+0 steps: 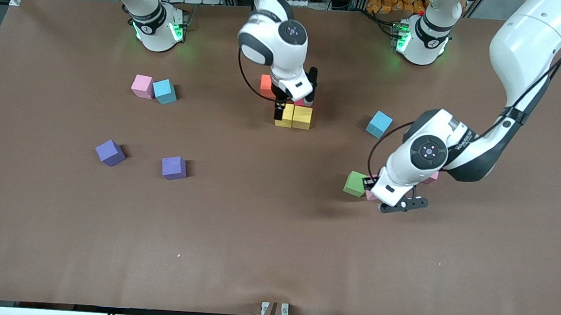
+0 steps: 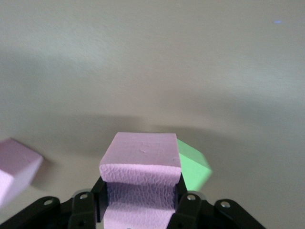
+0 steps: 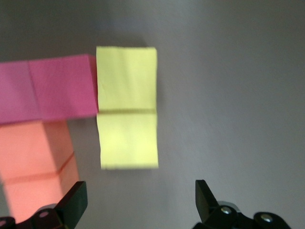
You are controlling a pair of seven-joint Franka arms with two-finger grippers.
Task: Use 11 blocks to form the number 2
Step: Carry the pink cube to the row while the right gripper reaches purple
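Front view showed a brown table [image 1: 255,253] with scattered cubes. Toward the right arm's end sat a pink cube [image 1: 142,85] touching a light-blue cube [image 1: 164,91]; nearer the camera lay two purple cubes [image 1: 110,152] [image 1: 173,167], well apart from each other. At mid-table the started number 2 [image 1: 293,110] had two yellow cubes [image 1: 293,116] side by side, with an orange cube [image 1: 266,85] and a red cube partly hidden by the right arm above them. In the right wrist view the yellow pair [image 3: 127,107] formed one short bar, the red pair [image 3: 47,87] a bar at right angles to it, touching it, and the orange cubes [image 3: 38,171] lay beside the red. The right gripper [image 1: 294,102] hovered over this cluster, jaws wide and holding nothing. Another light-blue cube [image 1: 379,124] sat alone toward the left arm's end. Nearer the camera, the left gripper [image 2: 139,202] had its jaws clamped on a pink block [image 2: 141,160], just beside the green cube [image 1: 355,183]; a second pink one [image 2: 16,167] lay near. Cables and aluminium framing ran along the table's edges.
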